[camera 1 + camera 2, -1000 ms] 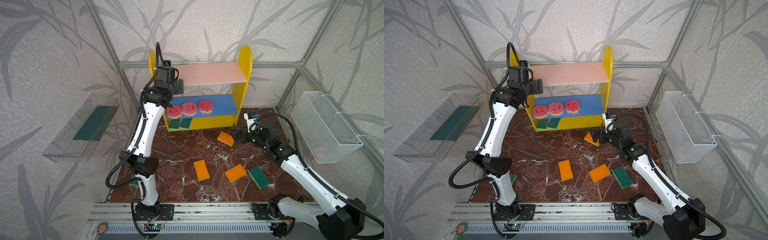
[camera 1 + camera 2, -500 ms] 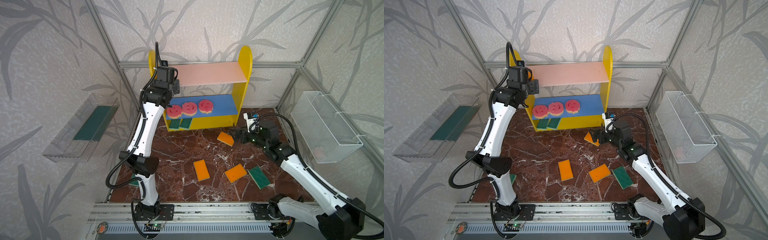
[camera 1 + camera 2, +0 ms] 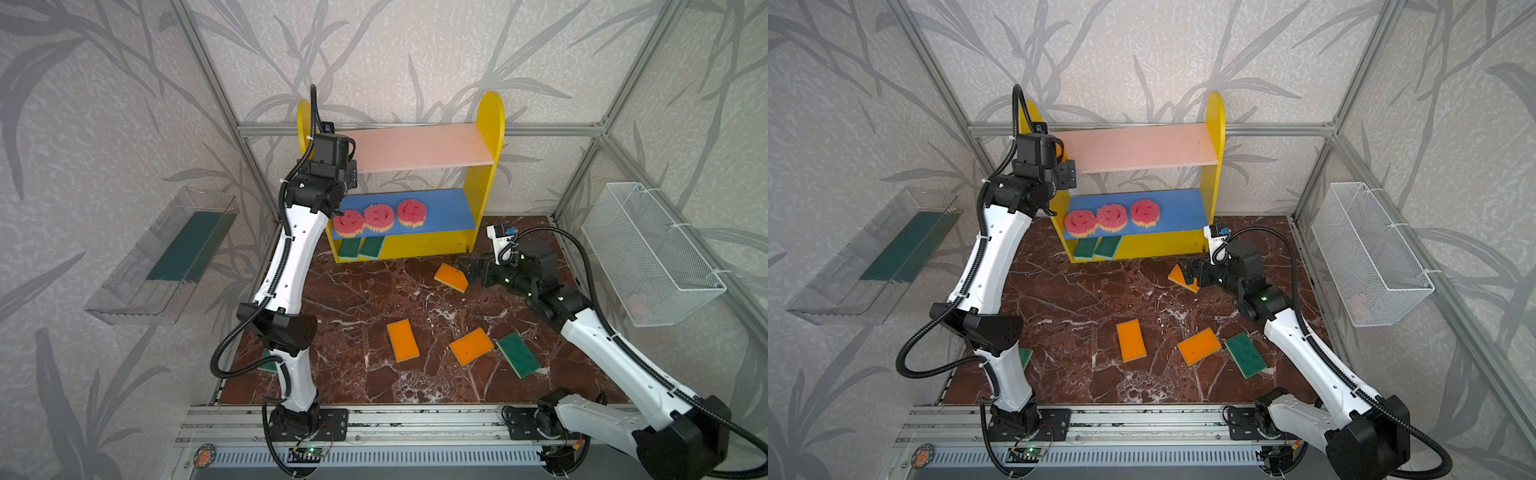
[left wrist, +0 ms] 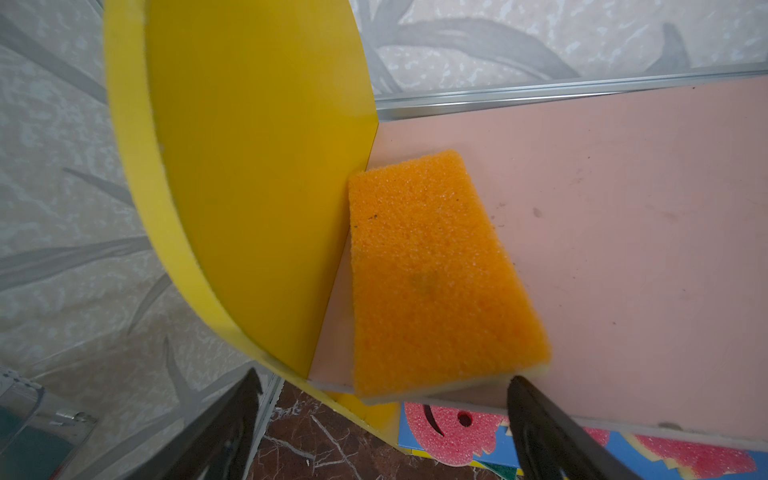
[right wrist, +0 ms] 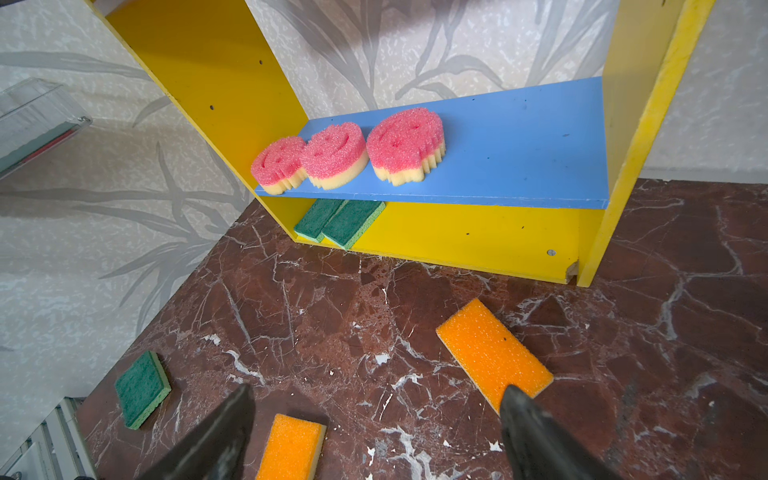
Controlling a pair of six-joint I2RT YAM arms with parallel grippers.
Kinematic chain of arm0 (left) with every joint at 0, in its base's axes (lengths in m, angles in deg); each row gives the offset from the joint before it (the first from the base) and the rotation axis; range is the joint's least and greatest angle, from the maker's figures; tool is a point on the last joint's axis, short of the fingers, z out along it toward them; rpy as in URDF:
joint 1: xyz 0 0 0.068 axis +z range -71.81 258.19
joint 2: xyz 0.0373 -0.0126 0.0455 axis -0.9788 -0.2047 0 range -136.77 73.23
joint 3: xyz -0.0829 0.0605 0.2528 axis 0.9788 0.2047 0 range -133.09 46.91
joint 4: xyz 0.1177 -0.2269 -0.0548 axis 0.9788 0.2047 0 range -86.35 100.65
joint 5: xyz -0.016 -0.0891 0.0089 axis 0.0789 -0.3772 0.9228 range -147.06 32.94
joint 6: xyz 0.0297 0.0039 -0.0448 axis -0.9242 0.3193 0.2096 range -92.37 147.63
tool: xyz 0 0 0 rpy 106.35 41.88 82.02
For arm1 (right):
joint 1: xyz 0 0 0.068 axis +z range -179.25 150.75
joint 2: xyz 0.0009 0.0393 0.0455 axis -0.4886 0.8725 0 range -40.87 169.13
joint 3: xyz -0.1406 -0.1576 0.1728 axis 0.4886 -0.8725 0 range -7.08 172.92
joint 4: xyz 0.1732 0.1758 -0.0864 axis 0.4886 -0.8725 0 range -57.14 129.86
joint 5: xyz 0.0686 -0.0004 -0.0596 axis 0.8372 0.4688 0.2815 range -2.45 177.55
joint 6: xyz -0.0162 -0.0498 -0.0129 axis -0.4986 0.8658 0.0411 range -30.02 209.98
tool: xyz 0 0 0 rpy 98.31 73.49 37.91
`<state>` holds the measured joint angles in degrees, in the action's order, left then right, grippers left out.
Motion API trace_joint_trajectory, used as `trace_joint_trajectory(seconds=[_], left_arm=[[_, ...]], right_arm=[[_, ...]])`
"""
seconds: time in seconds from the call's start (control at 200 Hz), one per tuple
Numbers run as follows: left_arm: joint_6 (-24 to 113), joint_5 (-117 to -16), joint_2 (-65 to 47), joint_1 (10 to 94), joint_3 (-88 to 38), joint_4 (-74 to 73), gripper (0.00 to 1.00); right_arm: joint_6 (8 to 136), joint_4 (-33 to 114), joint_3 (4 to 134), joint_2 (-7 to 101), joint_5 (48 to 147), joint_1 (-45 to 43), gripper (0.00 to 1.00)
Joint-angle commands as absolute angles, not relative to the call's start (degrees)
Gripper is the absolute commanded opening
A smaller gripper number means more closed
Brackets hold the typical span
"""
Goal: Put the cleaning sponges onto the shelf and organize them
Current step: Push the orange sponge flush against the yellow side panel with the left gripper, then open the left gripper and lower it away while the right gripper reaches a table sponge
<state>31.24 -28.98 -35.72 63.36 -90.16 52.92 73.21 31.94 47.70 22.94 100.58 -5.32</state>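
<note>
Left wrist shows orange sponge [image 4: 436,274] on shelf [image 4: 257,166].

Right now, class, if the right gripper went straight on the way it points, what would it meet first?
Probably the shelf unit ahead: the right gripper points mostly level, well above the orange sponge.
</note>
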Motion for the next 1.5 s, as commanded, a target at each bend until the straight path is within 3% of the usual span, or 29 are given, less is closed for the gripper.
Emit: trace_joint_trajectory(seconds=[0.0,1.494], left_arm=[[30.92,-27.82,-33.09,64.23,-89.82,54.42,0.94],[34.03,-32.15,-29.36,71.51,-84.83,53.49,0.94]], right_arm=[[72.80,33.18,47.40,23.10,101.29,-5.43,0.90],[72.58,32.87,47.94,23.71,101.96,-5.43,0.90]])
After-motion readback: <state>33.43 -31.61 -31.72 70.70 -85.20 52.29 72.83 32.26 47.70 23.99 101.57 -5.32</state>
